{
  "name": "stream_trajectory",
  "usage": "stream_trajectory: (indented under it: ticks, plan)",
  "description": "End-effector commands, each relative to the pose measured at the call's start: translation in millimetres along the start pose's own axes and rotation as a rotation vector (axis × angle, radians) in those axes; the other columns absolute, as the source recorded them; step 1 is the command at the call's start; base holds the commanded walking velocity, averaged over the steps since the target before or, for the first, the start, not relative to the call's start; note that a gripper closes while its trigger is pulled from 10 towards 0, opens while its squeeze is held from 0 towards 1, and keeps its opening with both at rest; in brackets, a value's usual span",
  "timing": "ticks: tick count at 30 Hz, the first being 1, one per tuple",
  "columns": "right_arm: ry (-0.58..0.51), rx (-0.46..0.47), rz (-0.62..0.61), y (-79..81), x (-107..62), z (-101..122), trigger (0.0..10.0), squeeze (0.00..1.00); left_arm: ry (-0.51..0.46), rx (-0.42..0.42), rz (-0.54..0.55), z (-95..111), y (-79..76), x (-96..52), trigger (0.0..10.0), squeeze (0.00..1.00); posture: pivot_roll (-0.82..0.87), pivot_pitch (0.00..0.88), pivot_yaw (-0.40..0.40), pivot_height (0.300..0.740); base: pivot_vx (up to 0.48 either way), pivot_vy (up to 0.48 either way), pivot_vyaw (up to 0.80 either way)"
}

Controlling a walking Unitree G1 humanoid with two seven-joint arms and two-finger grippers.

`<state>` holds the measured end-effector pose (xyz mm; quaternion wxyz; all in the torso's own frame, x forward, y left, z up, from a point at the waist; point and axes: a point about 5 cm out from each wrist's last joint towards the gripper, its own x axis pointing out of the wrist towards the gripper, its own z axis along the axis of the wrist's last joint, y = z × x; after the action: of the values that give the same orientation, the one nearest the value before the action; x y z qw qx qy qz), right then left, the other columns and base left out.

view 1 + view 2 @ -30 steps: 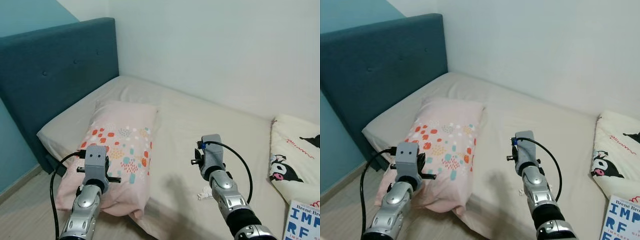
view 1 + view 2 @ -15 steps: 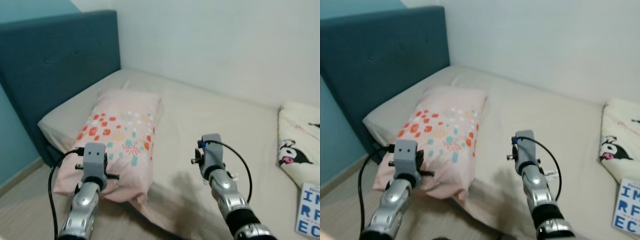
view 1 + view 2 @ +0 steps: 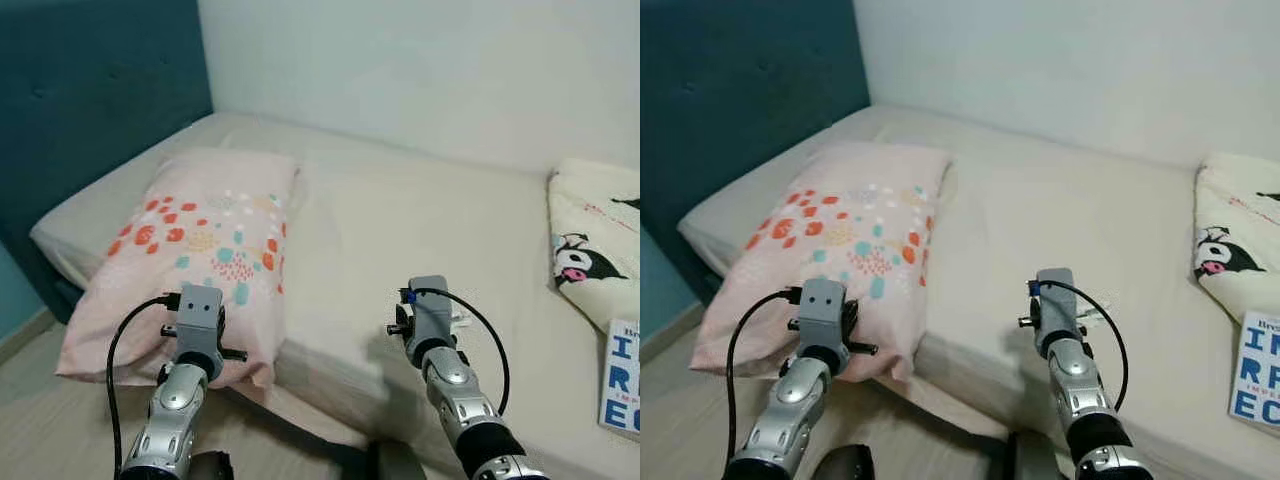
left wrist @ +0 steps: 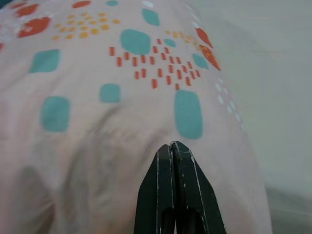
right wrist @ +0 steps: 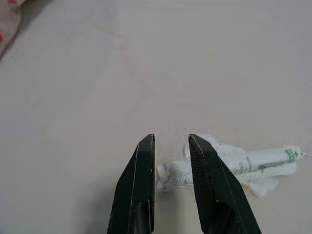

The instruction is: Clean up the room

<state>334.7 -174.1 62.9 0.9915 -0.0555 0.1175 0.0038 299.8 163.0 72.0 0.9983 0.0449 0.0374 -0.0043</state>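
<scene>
A: Starting at the left — what is sitting beside the teal upholstered headboard (image 3: pixel 90 90)?

B: The pale pink pillow with orange and teal printed spots (image 3: pixel 200 240) is lying on the beige-sheeted bed (image 3: pixel 400 220), its near corner hanging over the bed's edge. The left hand (image 4: pixel 171 161) is hovering just above that corner with its two black fingers pressed together, pinching nothing.

A: And toward the middle of the bed?

B: The crumpled white wrapper with faint green print (image 5: pixel 234 163) is lying on the sheet, right of the pillow and well apart from it. The right hand (image 5: pixel 171 146) is pointing at the wrapper's near end, fingers spread a little, not touching it as far as I can judge.

A: What could be going wrong here?

B: The gap between those fingers is looking narrow for such a loose, flat piece, so closing now might be pinching sheet along with it, or nudging it away. The overhanging pillow could also be sliding off the bed if the left arm brushes it.

A: Any writing?

B: The wrapper's green marks are too small to read. Far right of the wrapper, the cream cloth with a black-and-white cartoon character (image 3: pixel 590 250) is showing no legible words. Below it, the white book with big blue letters (image 3: pixel 1260 385) is reading "Bre…" at its top edge, with the larger blue letters cut off at the frame.
</scene>
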Motion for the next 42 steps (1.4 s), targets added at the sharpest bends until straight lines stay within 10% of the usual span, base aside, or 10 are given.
stream_trajectory:
  ticks: [1,9,11,19,29,42]
  plan:
    - [-0.03,0.007,0.0,-1.2,4.1,11,10.0,0.0,-0.004,0.001,0.006,0,0.6,-0.4,10.0,0.0,0.0,0.0,-0.07,0.565,0.0,0.0,0.0]
    - [-0.008,0.047,-0.071,-21.3,22.4,40,10.0,0.0,-0.098,0.0,-0.023,14,11.3,-6.2,10.0,0.0,0.01,0.011,-0.082,0.555,0.0,0.0,0.0]
    - [0.026,0.1,-0.107,-30.9,25.7,44,10.0,1.0,-0.128,0.026,-0.086,20,9.4,-10.8,10.0,0.0,0.02,0.048,-0.082,0.555,0.0,0.0,0.0]
    - [0.131,-0.015,-0.076,-48.3,29.3,49,10.0,1.0,-0.167,0.109,-0.272,33,5.4,-30.7,10.0,0.0,0.07,0.147,-0.087,0.555,0.0,0.0,0.0]
    - [0.169,0.218,-0.169,-67.4,26.9,47,10.0,1.0,-0.203,0.186,-0.328,56,19.2,-50.0,10.0,0.0,0.14,0.249,-0.075,0.555,0.0,0.0,0.0]
    - [0.168,0.155,-0.193,-90.3,23.7,54,10.0,1.0,-0.192,0.236,-0.374,73,28.3,-66.4,10.0,0.0,0.18,0.306,-0.056,0.555,0.0,0.0,0.0]
